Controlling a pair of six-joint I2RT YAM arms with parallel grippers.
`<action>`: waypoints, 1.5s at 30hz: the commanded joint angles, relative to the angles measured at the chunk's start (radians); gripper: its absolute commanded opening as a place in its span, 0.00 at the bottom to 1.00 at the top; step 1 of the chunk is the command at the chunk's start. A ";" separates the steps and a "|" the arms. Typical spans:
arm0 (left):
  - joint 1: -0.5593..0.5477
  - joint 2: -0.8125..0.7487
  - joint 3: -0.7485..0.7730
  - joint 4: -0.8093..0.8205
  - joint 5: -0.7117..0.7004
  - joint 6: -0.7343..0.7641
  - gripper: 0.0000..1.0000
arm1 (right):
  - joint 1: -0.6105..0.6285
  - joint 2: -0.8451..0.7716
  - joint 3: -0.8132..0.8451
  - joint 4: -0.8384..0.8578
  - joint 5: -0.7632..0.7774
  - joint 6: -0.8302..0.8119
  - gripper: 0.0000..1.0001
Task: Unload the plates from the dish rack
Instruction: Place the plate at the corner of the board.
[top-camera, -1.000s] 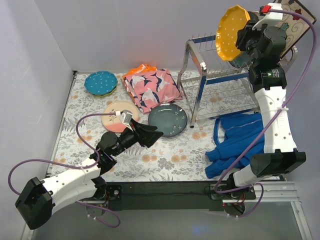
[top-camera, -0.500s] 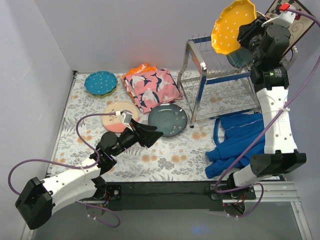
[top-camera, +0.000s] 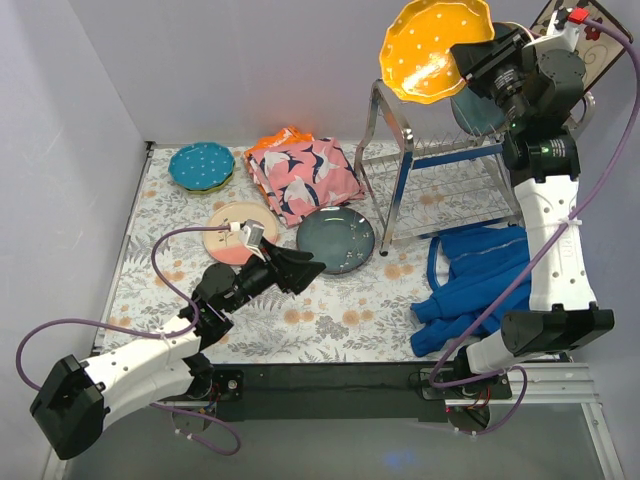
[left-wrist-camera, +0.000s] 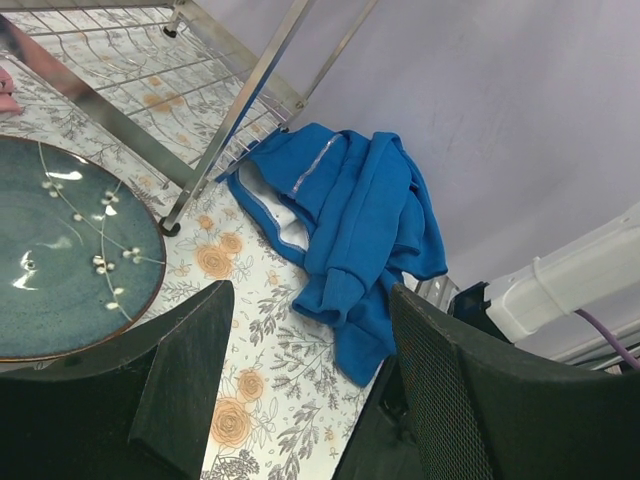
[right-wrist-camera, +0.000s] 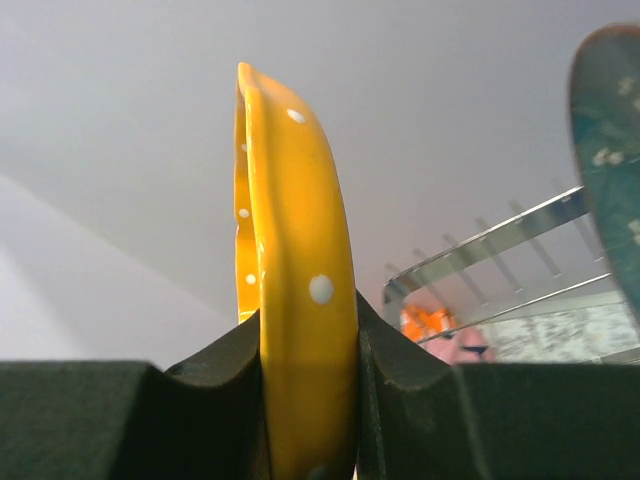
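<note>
High above the table, the right gripper (top-camera: 466, 66) is clamped on the rim of the orange round plate with white dots and a scalloped edge (top-camera: 430, 48); in the right wrist view that plate (right-wrist-camera: 296, 250) stands edge-on between the two dark fingers (right-wrist-camera: 222, 385), both pressed against it. Just beneath and behind this gripper is the tall chrome wire dish rack (top-camera: 398, 200), and the orange plate is clear of its prongs. A dark teal round plate (top-camera: 482, 110) sits in the rack's top tier right beside the gripper, and the corner of a square cream plate with swirls (top-camera: 598, 42) shows behind the wrist. Low over the floral table cover, the left gripper (top-camera: 312, 267) hangs with its jaws spread apart and nothing between them. Just ahead of its fingertips a second dark teal round plate with white blossoms (left-wrist-camera: 60, 260) lies flat, and farther off a crumpled blue garment (left-wrist-camera: 350, 220) lies beside the rack's foot.
</note>
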 joint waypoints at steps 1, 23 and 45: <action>-0.003 -0.062 0.026 -0.034 -0.060 -0.010 0.62 | 0.004 -0.137 -0.041 0.282 -0.165 0.198 0.01; -0.002 -0.538 0.169 -0.441 0.131 -0.301 0.71 | 0.475 -0.659 -0.916 0.478 -0.329 0.223 0.01; -0.002 -0.610 0.083 -0.835 -0.030 -0.266 0.71 | 0.624 -0.869 -1.353 0.589 -0.283 0.106 0.01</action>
